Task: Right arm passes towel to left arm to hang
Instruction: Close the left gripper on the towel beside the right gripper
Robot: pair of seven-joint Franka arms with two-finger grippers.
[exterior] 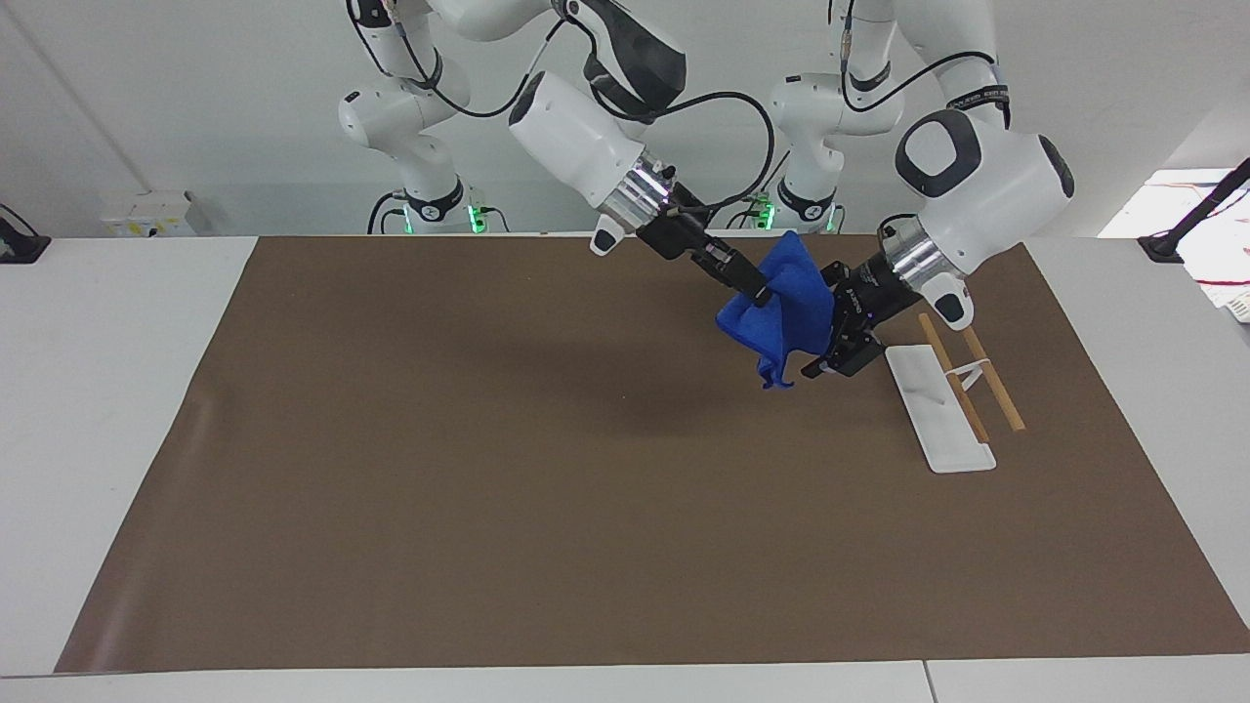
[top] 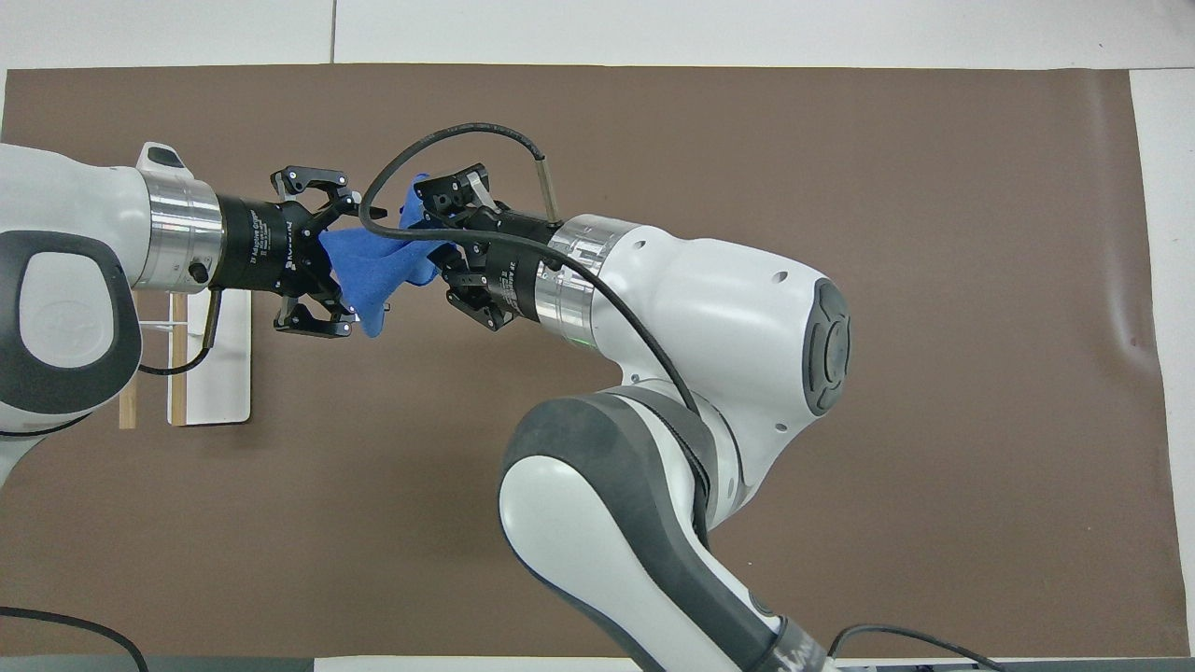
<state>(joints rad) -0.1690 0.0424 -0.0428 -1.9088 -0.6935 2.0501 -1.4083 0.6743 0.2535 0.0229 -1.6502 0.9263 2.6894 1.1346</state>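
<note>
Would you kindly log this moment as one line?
stage: handover | right pincer: shut on towel, aloft | left pincer: open, straddling towel edge | rack: bare

A brown mat (exterior: 488, 469) covers most of the white table (exterior: 98, 391). Toward the left arm's end sits a rack with a white base and two wooden rods (exterior: 991, 381) held up over it.

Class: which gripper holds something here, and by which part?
The right gripper pinches the blue towel at its bunched upper edge; the left gripper, open, straddles its other end.
</note>
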